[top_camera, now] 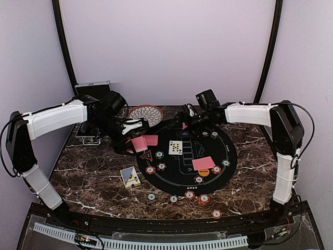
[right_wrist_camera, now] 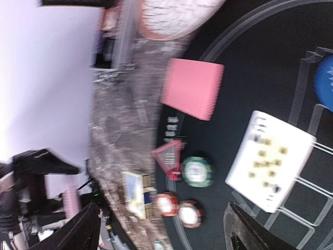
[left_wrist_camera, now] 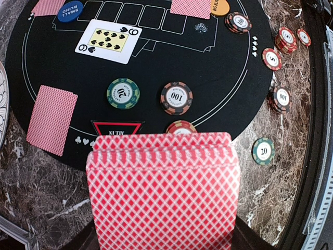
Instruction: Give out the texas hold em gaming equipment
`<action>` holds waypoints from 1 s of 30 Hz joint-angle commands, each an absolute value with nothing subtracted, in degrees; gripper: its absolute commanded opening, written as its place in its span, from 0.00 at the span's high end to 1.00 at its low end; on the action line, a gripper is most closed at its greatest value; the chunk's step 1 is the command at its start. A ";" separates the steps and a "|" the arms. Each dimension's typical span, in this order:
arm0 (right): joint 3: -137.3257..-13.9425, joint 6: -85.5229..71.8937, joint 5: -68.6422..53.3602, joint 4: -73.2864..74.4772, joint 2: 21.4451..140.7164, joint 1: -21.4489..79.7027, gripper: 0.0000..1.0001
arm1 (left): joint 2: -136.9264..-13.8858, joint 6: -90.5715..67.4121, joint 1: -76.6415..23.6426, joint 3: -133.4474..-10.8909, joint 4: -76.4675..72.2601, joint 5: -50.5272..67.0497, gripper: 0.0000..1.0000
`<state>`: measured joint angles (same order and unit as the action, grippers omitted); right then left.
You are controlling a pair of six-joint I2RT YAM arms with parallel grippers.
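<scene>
Red-backed playing cards (left_wrist_camera: pixel 162 192) fill the lower half of the left wrist view as a slightly fanned stack. They hide the fingers of the left gripper (top_camera: pixel 132 139), so only dark edges show under the stack at either side. That gripper is clamped on the stack, held over the left rim of the round black felt mat (top_camera: pixel 218 156). The stack covers the lower tip of the red triangle marker (left_wrist_camera: pixel 116 128) and most of one of the small round striped poker chips (left_wrist_camera: pixel 181 126). The top edge of that view cuts off the blue round button (left_wrist_camera: pixel 70 10), the orange round button (left_wrist_camera: pixel 220 6) and two more face-down cards.

The right wrist view is smeared by blur, and the pips on the face-up white card (right_wrist_camera: pixel 270 161) cannot be read there. The left wrist view shows it to be a nine of spades. From above, the silver-edged black case (top_camera: pixel 92 85) sits mostly behind the left arm.

The right gripper (right_wrist_camera: pixel 161 224) hovers over the far part of the mat, its fingers (right_wrist_camera: pixel 78 234) spread wide with nothing between them. Other chips lie on the mat and on the brown marble table (top_camera: pixel 93 177) near its front edge.
</scene>
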<state>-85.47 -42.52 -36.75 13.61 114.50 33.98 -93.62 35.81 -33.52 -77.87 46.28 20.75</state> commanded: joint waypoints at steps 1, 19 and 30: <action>-84.75 -50.57 -47.16 2.61 113.58 37.28 0.15 | -92.80 36.21 -33.29 -80.21 45.50 22.17 1.00; -88.94 -56.50 -52.60 -2.31 118.92 44.19 0.14 | -92.61 36.36 -33.31 -80.83 45.43 22.50 1.00; -94.79 -58.25 -54.37 -2.88 124.50 46.65 0.15 | -92.99 36.30 -33.30 -81.76 45.59 23.03 1.00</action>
